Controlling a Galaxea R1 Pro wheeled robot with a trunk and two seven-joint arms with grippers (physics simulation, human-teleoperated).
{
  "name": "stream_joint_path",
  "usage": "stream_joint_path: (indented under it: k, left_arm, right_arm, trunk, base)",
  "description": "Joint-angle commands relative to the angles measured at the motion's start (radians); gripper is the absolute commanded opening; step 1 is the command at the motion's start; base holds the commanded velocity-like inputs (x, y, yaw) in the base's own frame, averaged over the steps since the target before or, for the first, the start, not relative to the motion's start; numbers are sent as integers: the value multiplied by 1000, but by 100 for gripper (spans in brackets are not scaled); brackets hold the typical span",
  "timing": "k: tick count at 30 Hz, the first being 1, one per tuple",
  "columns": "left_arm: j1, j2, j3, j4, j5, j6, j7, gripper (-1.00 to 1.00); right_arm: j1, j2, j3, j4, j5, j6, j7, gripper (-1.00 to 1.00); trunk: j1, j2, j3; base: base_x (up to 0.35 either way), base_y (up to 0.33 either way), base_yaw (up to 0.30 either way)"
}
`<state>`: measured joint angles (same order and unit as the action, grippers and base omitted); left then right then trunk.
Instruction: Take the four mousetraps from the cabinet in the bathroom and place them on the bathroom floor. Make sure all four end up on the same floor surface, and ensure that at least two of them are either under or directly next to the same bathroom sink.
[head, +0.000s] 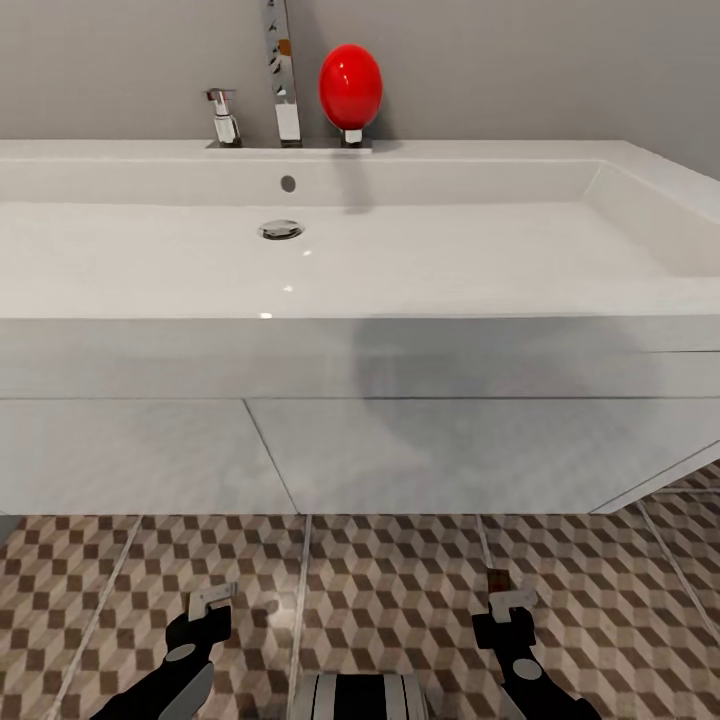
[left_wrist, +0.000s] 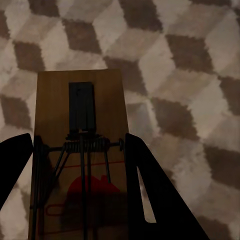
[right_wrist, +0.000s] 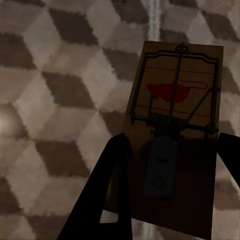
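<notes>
Gripping mousetraps: left claw (left_wrist: 80, 190), right claw (right_wrist: 170, 185); no lettering legible.

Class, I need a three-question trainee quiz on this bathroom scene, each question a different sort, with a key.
1. True or false: the left gripper is empty.
2. Multiple choice: the red egg-shaped object stands A) on the bathroom floor, B) on the back ledge of the bathroom sink beside the chrome tap, C) in the basin.
3. Fill in: the right gripper holds a ____.

Key
1. False: its jaws flank a mousetrap.
2. B.
3. Mousetrap, over the patterned tiles.
</notes>
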<state>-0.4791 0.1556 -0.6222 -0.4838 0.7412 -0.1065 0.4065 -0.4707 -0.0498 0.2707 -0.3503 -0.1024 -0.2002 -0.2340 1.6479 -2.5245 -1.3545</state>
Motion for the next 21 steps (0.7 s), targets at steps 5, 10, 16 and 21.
stream_joint_path:
  k: [5,10,16,21]
  left_arm:
    - [-1,2,-8,-1,10,-5,6,-100]
    - [-1,1,-9,-1,10,-5,6,-100]
    - [-1,1,-9,-1,10,-5,7,-100]
    - [-1,1,-8,-1,10,-6,13,-100]
  right_arm:
    - [0,-1,9,1,-10,-4,-4,-100]
    - [0,-1,9,1,-10,-4,-4,-100]
    - [0,-1,9,1,-10,-5,-4,-100]
    - [0,-1,9,1,-10,-5,-4,-100]
  trunk:
    - [0,0,-1]
    - [0,0,-1]
    - [1,-1,-8]
    - [3,-2,-28]
  base:
    - [0,0,0]
    - [0,0,0]
    - [0,0,0]
    - [0,0,0]
